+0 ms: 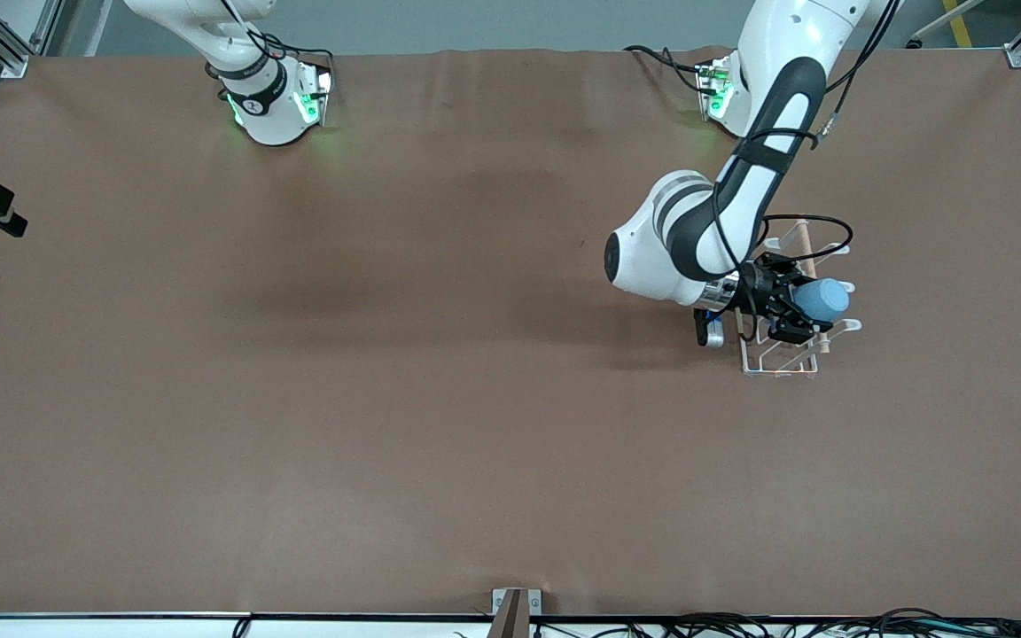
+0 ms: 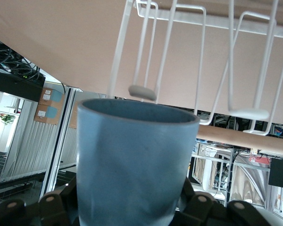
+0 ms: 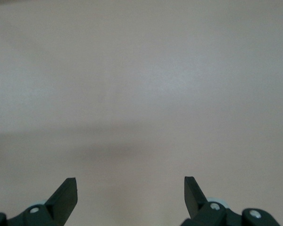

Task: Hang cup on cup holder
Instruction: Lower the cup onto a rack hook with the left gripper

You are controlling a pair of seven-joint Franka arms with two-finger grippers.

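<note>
Cup [image 1: 824, 299] is pinched sideways in the left gripper [image 1: 801, 306], held up over the white wire cup holder [image 1: 781, 359] toward the left arm's end of the table [image 1: 386, 399]. In the left wrist view the light-blue tumbler's open mouth is pointed at a rounded prong tip [image 2: 142, 92], just beside the rim but not clearly touching. The wooden rod [image 1: 801, 237] is seen along the rack's top. The right gripper [image 3: 130, 190] is spread wide over bare table, holding nothing; that arm waits.
</note>
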